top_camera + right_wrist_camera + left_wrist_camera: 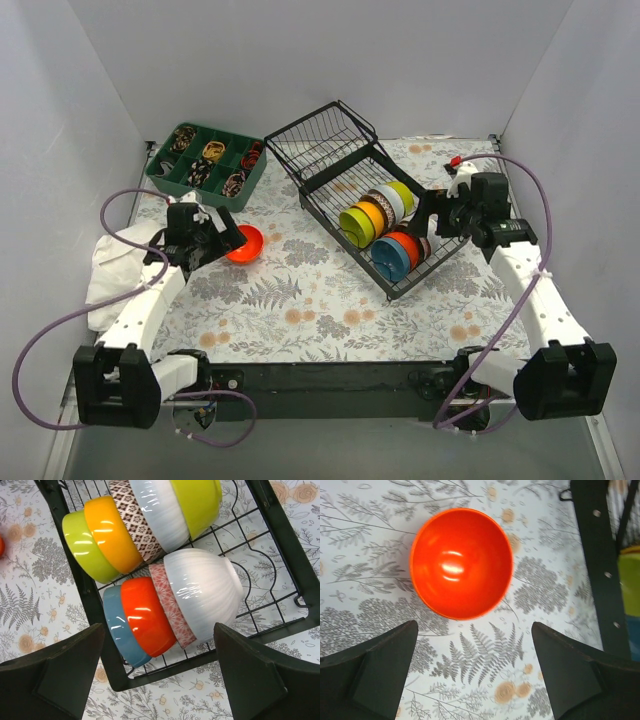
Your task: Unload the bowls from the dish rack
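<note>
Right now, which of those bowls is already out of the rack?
The red-orange bowl, sitting alone, mouth up, on the patterned tablecloth. The other bowls all stand on edge inside the black dish rack.

A green compartment tray point(185, 187) sits back left; a white cloth point(115, 265) lies nearer.

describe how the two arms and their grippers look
Both the left arm and right arm have white links with bulky black joint housings and black bases. A thin purple cable loops alongside each. The left gripper and right gripper are matte black, with broad wedge-shaped fingers.
</note>
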Robot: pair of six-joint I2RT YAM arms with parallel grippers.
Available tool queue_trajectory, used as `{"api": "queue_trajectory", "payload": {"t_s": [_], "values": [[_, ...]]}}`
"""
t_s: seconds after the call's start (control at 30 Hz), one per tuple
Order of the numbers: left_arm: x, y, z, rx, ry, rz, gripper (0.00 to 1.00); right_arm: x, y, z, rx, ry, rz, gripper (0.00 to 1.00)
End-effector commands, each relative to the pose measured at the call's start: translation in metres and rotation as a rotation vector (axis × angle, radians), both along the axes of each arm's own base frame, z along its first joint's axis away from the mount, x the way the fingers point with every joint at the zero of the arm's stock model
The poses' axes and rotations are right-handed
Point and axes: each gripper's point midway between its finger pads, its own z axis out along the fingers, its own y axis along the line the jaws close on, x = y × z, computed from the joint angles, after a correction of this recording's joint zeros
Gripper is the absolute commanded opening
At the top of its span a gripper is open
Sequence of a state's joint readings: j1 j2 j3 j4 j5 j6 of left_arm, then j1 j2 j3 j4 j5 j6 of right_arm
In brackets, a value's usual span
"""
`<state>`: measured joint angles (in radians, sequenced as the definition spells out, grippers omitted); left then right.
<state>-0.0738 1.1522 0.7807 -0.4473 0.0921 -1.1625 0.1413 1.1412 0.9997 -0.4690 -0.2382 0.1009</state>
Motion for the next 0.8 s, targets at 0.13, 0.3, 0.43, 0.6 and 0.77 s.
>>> {"api": "queue_trajectory", "payload": {"t_s": [0.13,0.3,0.43,0.6,0.77], "values": [[-0.04,-0.041,0.028,-0.204,-0.054,-0.176,0.98,0.041,-0.029,0.012,0.095,-0.02,-0.002,0.99],[-0.049,-0.053,0.038,-0.255,-0.073,-0.235,0.98,0.061,-0.041,-0.003,0.132,0.022,0.012,0.99],[-0.058,-0.064,0.052,-0.296,-0.112,-0.309,0.98,0.071,-0.037,-0.008,0.171,0.033,0.063,0.98],[-0.069,-0.072,0.059,-0.339,-0.135,-0.358,0.98,0.09,-0.027,-0.01,0.224,0.017,0.129,0.96],[-0.072,-0.07,0.044,-0.367,-0.11,-0.303,0.98,0.117,-0.024,-0.011,0.244,-0.009,0.176,0.96]]}}
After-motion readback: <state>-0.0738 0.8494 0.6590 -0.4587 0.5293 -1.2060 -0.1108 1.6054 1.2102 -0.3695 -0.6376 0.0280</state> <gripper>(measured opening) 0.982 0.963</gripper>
